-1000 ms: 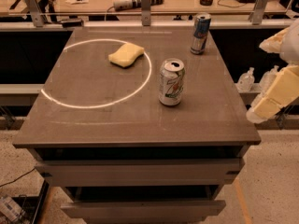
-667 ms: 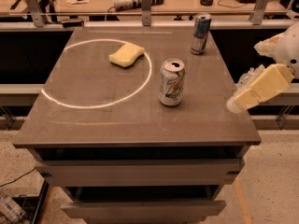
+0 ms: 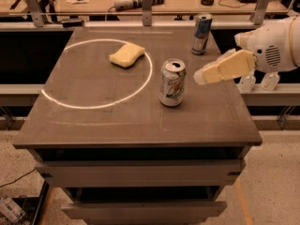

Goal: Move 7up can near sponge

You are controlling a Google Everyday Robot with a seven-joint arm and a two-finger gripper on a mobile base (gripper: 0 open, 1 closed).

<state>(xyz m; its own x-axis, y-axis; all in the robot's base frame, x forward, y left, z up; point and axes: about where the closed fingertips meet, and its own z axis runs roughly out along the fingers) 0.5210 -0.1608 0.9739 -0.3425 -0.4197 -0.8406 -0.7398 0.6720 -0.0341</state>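
Observation:
The 7up can (image 3: 172, 82) stands upright on the dark table (image 3: 103, 121), just right of a white ring painted on the top. The pale yellow sponge (image 3: 126, 55) lies inside the ring's far part, up and left of the can. My gripper (image 3: 202, 77) reaches in from the right on a white arm, its cream fingertips a short way right of the can at about its top height, not touching it.
A slim blue-and-silver can (image 3: 202, 33) stands at the table's far right edge, behind the arm. A workbench with tools and metal posts (image 3: 146, 3) runs behind the table. Two small white bottles (image 3: 247, 83) sit on a low ledge to the right.
My gripper has moved left from beyond the table's right edge to close beside the 7up can. The can and the sponge have not moved.

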